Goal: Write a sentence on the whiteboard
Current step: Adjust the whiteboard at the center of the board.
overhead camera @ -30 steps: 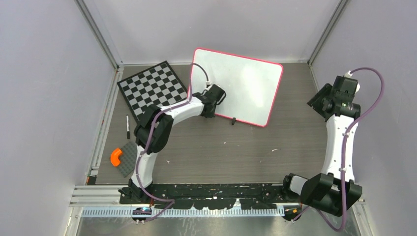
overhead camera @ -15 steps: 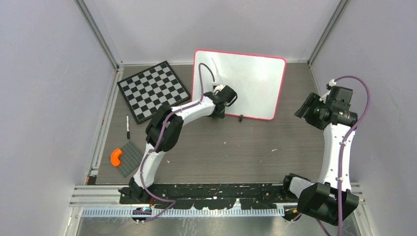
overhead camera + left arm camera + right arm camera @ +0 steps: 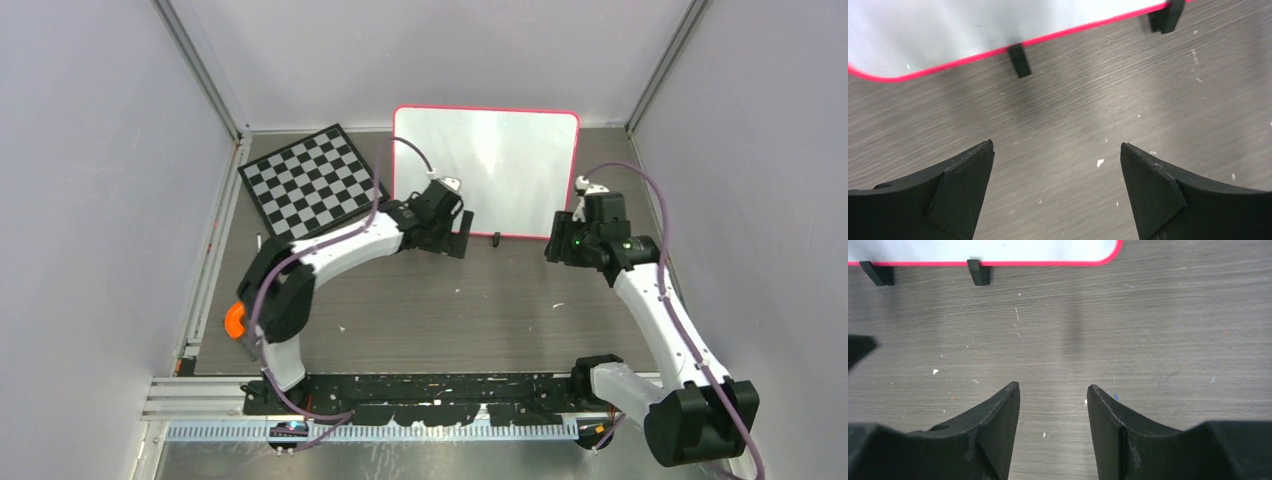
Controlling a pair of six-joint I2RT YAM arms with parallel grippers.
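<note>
The whiteboard [image 3: 500,165] lies flat at the back of the table, its pink frame square to the back wall. Its face shows glossy white, and no sentence is in view on it. My left gripper [image 3: 461,238] [image 3: 1057,144] hangs open just off the board's near edge, beside a black foot [image 3: 1019,60], holding nothing. My right gripper [image 3: 557,240] [image 3: 1053,385] is open over bare table near the board's near right corner [image 3: 1110,255], also holding nothing.
A black-and-white chessboard [image 3: 312,180] lies left of the whiteboard. An orange object [image 3: 233,320] sits at the table's left edge, partly behind my left arm. The tip of a marker [image 3: 258,240] shows above that elbow. Grey walls close in on three sides.
My left gripper opened and let go of the board's near edge after turning the board square. My right arm swung in from the far right to the board's near right corner.
</note>
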